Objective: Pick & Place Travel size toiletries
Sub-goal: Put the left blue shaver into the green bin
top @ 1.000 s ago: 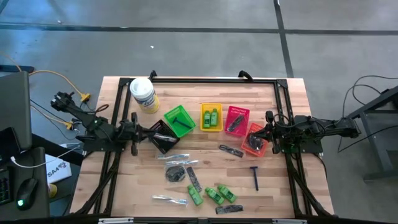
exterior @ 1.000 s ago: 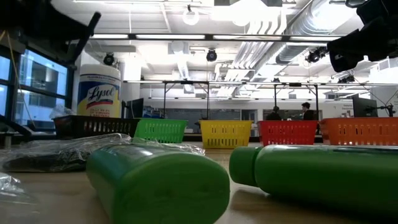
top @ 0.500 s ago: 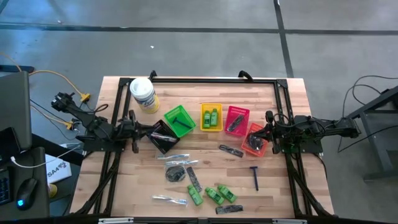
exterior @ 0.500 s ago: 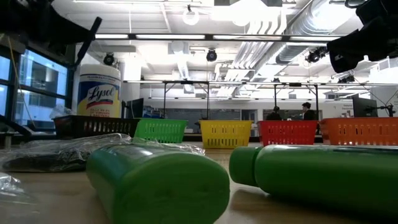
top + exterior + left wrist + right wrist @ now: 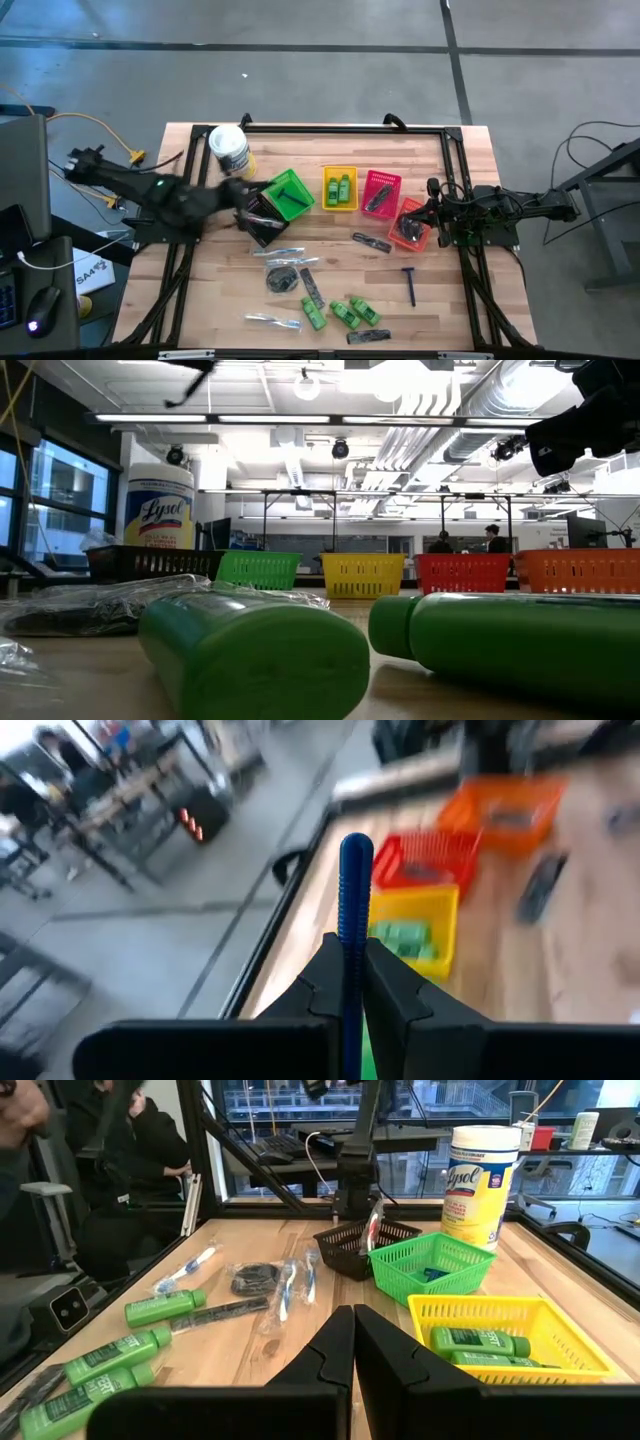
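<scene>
My left gripper (image 5: pixel 248 203) hangs over the black basket (image 5: pixel 266 228), shut on a slim blue-handled item (image 5: pixel 354 890); the right wrist view shows a clear-wrapped item (image 5: pixel 372 1230) sticking up out of the basket. On the near half of the table lie green mini bottles (image 5: pixel 343 314), a blue-handled razor (image 5: pixel 410 285), dark combs (image 5: pixel 371 242), a round dark packet (image 5: pixel 282 278) and clear-wrapped sticks (image 5: pixel 275 320). My right gripper (image 5: pixel 430 215) waits shut at the table's right, beside the orange basket (image 5: pixel 410 226). My left gripper pinches the ridged blue handle (image 5: pixel 350 970) between its two fingers. The handle runs along the fingers, and its rounded free end (image 5: pixel 356 848) sticks out past the fingertips. The item is lifted clear of the black basket and the table.
Green (image 5: pixel 288 193), yellow (image 5: pixel 340 187) and red (image 5: pixel 381 193) baskets stand in a row mid-table; the yellow one holds green bottles. A white wipes tub (image 5: pixel 230 152) stands at the far left. A black frame (image 5: pixel 345 128) runs round the table's far edge and sides. People show beyond the table (image 5: pixel 140 1140).
My left gripper has risen from just above the black basket, mostly in the last half second, and its wrist has rolled; it stays shut. In the low view the arm has gone up almost out of the picture's top left.
</scene>
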`<action>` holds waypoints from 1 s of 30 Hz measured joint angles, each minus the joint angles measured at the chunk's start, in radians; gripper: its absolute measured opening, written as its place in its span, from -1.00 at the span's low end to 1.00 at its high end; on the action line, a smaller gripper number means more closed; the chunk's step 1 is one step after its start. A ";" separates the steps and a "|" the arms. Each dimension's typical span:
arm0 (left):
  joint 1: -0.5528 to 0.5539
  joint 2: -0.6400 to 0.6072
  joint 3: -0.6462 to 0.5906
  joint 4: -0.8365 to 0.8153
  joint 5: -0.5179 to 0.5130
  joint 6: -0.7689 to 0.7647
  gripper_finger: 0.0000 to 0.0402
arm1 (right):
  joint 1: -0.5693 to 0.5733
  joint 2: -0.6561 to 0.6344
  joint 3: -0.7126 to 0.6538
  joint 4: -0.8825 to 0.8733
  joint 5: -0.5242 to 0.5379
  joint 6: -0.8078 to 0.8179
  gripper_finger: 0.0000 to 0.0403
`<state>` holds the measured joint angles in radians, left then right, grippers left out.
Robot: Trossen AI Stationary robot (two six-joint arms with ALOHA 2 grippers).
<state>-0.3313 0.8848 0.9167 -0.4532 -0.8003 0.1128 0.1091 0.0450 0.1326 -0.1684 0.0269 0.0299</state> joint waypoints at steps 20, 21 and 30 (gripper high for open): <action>0.552 0.652 0.337 -0.298 0.610 0.511 -0.95 | 0.000 0.000 0.000 -0.003 -0.001 0.000 -0.98; 0.567 0.662 0.338 -0.293 0.645 0.511 -0.95 | 0.000 0.000 0.000 -0.005 -0.001 0.000 -0.98; 0.619 0.719 0.338 -0.315 0.737 0.545 -0.95 | 0.000 0.000 0.000 -0.020 -0.001 -0.001 -0.98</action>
<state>0.2878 1.6036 1.2546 -0.7686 -0.0633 0.6581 0.1093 0.0448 0.1322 -0.1888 0.0261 0.0294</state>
